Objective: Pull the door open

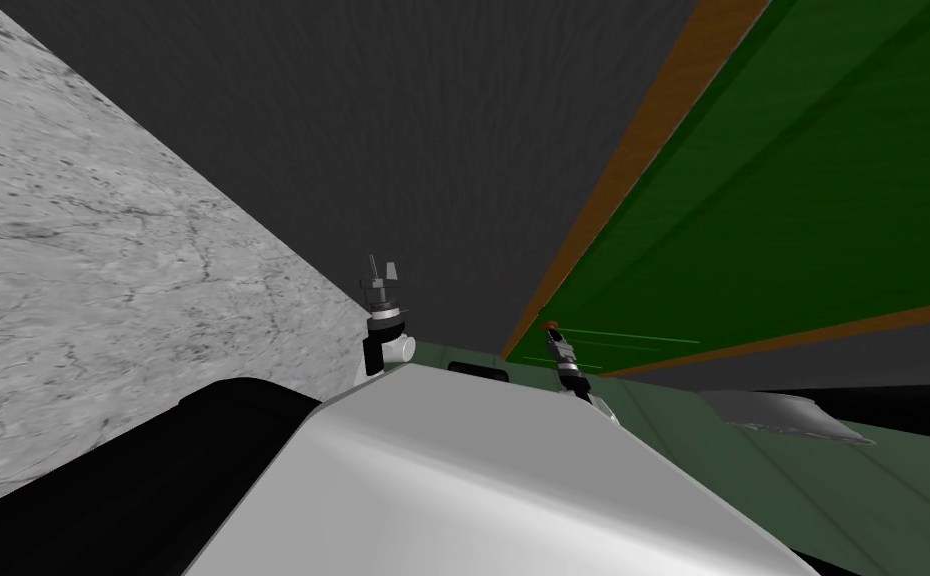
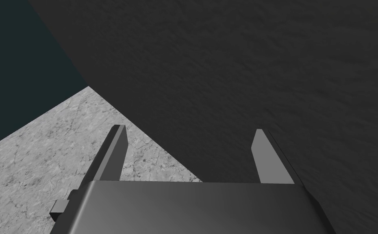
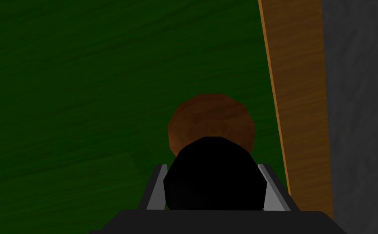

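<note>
A dark green door in a brown wooden frame stands on my right. In the right wrist view the door spreads behind a black round knob that sits on a brown round plate. My right gripper is shut on the knob, and its light grey fingers press both sides. The head view shows this gripper against the door near the frame edge. My left gripper is held up further left, and it stands open and empty.
A dark grey wall runs left of the door frame. A marbled light grey surface meets it on the left. A black area lies at the lower left. A pale green surface stretches below the door.
</note>
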Motion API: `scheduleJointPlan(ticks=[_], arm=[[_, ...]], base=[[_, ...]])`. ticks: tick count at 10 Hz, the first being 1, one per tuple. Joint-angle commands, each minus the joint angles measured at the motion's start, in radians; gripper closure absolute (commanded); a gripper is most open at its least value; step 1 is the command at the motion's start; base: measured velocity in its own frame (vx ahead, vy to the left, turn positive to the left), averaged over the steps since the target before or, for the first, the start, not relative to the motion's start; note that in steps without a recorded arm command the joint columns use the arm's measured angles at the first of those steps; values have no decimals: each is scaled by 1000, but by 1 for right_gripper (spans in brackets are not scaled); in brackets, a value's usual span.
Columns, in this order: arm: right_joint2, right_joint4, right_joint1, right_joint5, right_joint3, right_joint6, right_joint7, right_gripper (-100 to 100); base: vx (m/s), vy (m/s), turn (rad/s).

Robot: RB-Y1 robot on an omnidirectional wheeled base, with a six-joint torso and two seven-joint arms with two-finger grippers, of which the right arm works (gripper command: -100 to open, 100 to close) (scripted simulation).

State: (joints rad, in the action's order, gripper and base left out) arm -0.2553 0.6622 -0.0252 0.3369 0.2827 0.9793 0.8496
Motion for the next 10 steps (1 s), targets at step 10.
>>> scheduleJointPlan(ticks=[10], arm=[[-6, -1, 10, -89, -62, -11, -267, 100]], base=[[-34, -17, 32]])
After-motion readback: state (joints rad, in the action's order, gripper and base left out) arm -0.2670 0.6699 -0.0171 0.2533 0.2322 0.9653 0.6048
